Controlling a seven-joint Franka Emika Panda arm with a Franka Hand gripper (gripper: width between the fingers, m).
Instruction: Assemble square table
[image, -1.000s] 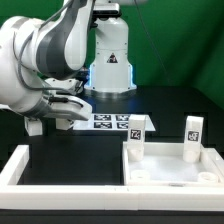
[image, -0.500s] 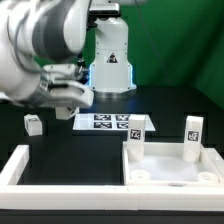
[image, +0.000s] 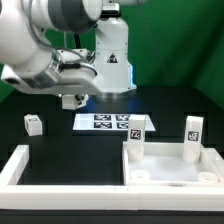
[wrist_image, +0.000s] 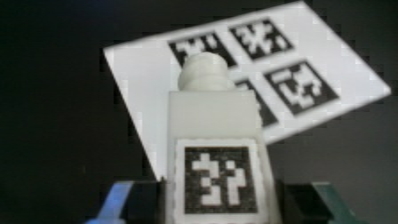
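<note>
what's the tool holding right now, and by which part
A white leg block, pinched at its tagged end by the tool; its rounded peg end points free toward the marker board.

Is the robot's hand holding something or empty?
Holding something. The wrist view shows a white tagged leg gripped between the jaws.

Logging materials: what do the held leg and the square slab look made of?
The held leg: likely matte white plastic, uniform colour, rounded peg, with a printed black-white tag on its face. The square slab: seemingly the same plastic, plain white, dull, thick raised rim. Blur hides surface texture.
</note>
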